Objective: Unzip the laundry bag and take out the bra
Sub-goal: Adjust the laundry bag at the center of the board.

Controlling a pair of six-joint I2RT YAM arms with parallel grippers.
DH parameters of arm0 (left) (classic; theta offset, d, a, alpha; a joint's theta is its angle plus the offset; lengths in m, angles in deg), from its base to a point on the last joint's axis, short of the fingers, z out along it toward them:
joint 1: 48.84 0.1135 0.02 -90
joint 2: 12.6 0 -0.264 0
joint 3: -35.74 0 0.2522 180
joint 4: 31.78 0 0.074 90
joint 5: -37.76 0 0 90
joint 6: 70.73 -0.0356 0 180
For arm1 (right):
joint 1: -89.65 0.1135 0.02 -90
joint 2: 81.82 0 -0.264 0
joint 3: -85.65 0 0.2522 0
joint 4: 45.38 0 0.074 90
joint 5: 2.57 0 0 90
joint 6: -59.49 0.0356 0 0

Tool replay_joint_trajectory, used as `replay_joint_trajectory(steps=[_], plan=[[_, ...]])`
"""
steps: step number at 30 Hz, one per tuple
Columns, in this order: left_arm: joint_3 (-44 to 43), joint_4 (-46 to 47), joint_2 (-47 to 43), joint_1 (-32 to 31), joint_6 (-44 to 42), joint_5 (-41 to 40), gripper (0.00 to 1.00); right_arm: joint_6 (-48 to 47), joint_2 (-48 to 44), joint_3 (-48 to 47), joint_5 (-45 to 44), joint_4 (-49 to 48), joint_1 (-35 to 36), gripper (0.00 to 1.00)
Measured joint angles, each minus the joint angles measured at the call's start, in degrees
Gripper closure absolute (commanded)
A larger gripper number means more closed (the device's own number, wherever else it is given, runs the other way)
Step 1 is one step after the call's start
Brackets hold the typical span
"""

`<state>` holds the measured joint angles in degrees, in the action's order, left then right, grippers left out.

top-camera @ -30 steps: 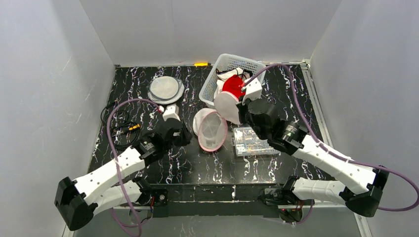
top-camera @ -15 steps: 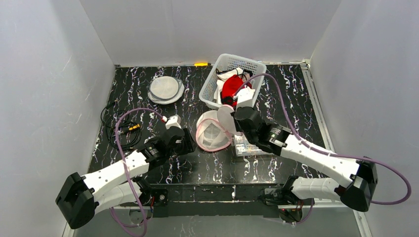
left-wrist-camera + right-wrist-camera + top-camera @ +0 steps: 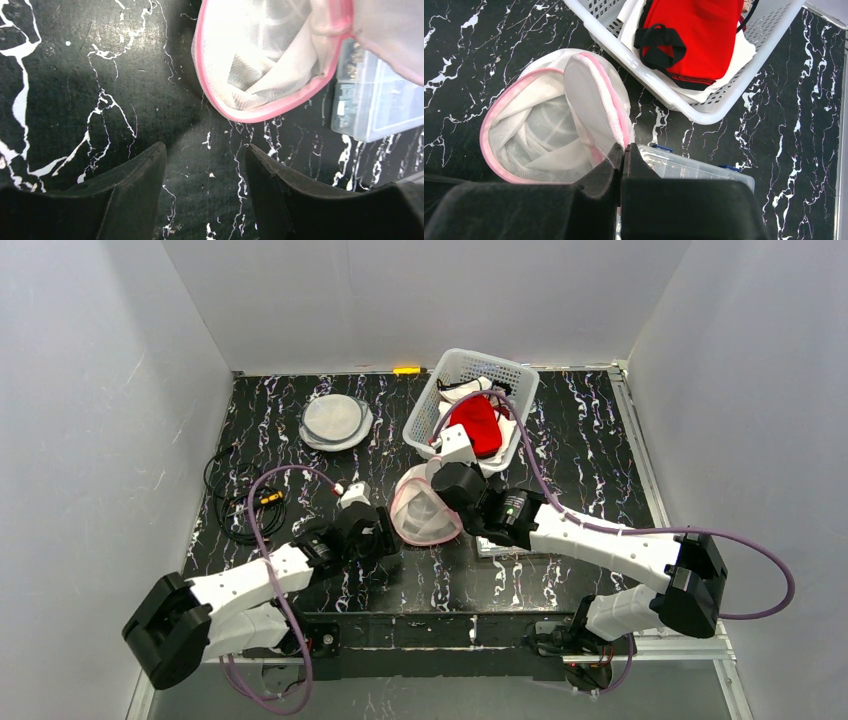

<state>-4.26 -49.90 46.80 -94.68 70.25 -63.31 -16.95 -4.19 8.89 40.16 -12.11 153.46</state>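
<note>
The laundry bag (image 3: 418,517) lies mouth-open just ahead of the left gripper (image 3: 205,151) (jaws spread, empty), while the right gripper (image 3: 623,150) is clamped on its flap (image 3: 591,100).

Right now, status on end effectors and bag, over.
Left end effector open, empty, short of the laundry bag. Right end effector shut on its flap. Bag unzipped, contents unclear. Plastic box beside it.

Bright even light, soft shadows
</note>
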Motion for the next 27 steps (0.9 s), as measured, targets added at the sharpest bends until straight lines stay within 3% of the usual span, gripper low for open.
replay_joint_trajectory(steps=[11, 12, 14, 16, 21, 27], plan=[[-6.4, 3.5, 16.2, 0.0, 0.5, -0.9, 0.53, 0.2, 0.0, -0.2, 0.1, 0.0, -0.1, 0.99], [-6.8, 3.5, 17.2, 0.0, 0.6, -1.2, 0.57, 0.3, 0.0, -0.2, 0.3, 0.0, -0.1, 0.99], [-7.3, 3.6, 18.9, 0.0, 0.9, -2.2, 0.81, 0.5, 0.0, -0.2, 0.7, 0.1, -0.1, 0.99], [-7.6, 3.8, 19.5, 0.0, 1.4, -2.8, 0.99, 0.7, 0.0, -0.2, 0.9, 0.1, -0.1, 0.99], [-7.6, 1.8, 18.3, 0.0, 1.4, -3.8, 1.00, 0.5, -1.8, -0.1, 0.8, 1.0, -0.1, 0.99], [-9.1, -7.8, 4.1, 0.0, 1.1, -3.8, 1.00, -1.8, -4.6, -0.2, -2.0, 3.5, -0.1, 0.99]])
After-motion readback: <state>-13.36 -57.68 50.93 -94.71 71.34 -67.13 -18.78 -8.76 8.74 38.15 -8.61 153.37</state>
